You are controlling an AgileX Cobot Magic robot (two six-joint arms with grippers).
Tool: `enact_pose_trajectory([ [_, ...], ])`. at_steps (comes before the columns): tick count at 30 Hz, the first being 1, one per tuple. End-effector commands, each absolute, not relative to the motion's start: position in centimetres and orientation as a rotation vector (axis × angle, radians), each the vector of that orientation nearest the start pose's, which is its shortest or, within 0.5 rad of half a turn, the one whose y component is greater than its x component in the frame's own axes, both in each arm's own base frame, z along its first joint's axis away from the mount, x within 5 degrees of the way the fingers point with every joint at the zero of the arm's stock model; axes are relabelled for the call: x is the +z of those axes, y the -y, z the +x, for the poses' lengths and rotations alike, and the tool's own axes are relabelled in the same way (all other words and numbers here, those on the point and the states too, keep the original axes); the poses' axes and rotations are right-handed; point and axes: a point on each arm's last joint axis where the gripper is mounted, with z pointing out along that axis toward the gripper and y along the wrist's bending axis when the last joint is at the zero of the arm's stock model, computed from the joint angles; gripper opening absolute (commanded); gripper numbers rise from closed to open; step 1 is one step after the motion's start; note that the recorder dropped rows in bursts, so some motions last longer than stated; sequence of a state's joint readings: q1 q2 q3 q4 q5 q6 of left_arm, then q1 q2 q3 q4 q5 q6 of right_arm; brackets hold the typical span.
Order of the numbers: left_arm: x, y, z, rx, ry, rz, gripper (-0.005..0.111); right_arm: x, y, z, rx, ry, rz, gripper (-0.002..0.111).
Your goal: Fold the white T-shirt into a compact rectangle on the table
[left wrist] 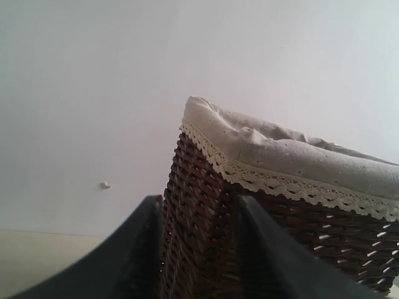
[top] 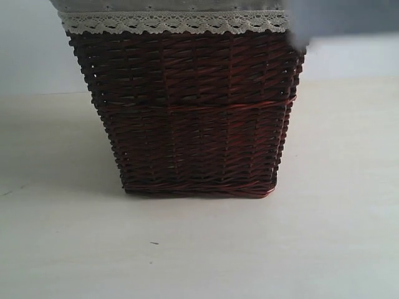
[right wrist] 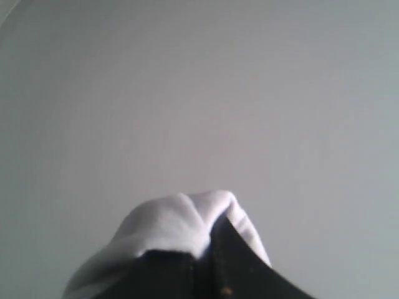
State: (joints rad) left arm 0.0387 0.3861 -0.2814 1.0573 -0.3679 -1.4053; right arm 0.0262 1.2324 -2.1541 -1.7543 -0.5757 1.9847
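My right fingers [right wrist: 234, 268] are clamped on a bunched fold of the white T-shirt [right wrist: 168, 227], which is held up with only the pale wall [right wrist: 199, 93] behind it. My left fingers [left wrist: 134, 249] stand apart. The corner of the dark wicker basket [top: 193, 118] shows in the gap, and I cannot tell whether they touch it. The basket, with its lace-trimmed liner [top: 174, 22], sits upright on the tabletop [top: 199, 249].

A bunched fold of the soft white cotton T-shirt [right wrist: 174, 224] was held pinched in the closed right hand [right wrist: 206, 249]; the rest of the garment was hidden. The wide, smooth, cream-beige table [top: 324, 249] was seen flat and level.
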Motion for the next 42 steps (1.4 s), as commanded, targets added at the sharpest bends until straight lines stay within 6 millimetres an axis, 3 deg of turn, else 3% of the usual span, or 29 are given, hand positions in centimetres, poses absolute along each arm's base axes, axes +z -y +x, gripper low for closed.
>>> enact_pose_trajectory([
  [1, 29.1, 2.6, 9.0, -0.521, -1.441, -0.024, 0.039, 67.5, -6.4, 11.0, 0.489, -0.769, -0.642, 0.000],
  [5, 28.5, 2.6, 9.1, -0.519, -1.460, -0.026, 0.039, 66.0, -7.0, 13.5, 0.584, -0.873, -0.685, 0.000],
  [10, 28.4, 2.6, 9.1, -0.520, -1.464, -0.027, 0.039, 63.8, -7.7, 15.0, 0.650, -0.972, -0.776, 0.000],
  [15, 28.4, 2.6, 9.1, -0.520, -1.464, -0.027, 0.039, 60.4, -8.6, 16.4, 0.764, -1.109, -0.924, 0.000],
  [20, 28.4, 2.6, 9.1, -0.520, -1.464, -0.027, 0.039, 56.6, -8.8, 17.8, 0.860, -1.245, -0.937, 0.000],
  [24, 28.4, 2.6, 9.1, -0.520, -1.464, -0.027, 0.039, 54.2, -8.8, 17.7, 0.861, -1.289, -0.938, 0.000],
  [30, 28.4, 2.6, 9.1, -0.520, -1.464, -0.027, 0.039, 51.9, -8.7, 16.0, 0.859, -1.318, -0.944, 0.000],
  [33, 28.2, 2.6, 9.1, -0.518, -1.469, -0.025, 0.039, 50.1, -8.4, 16.8, 0.804, -1.348, -0.873, 0.000],
  [37, 28.2, 2.7, 9.0, -0.507, -1.473, 0.000, 0.039, 47.1, -6.9, 19.8, 0.650, -1.438, -0.664, 0.000],
  [42, 28.2, 2.8, 9.0, -0.508, -1.473, 0.007, 0.039, 45.2, -2.6, 22.2, 0.331, -1.496, -0.380, 0.000],
])
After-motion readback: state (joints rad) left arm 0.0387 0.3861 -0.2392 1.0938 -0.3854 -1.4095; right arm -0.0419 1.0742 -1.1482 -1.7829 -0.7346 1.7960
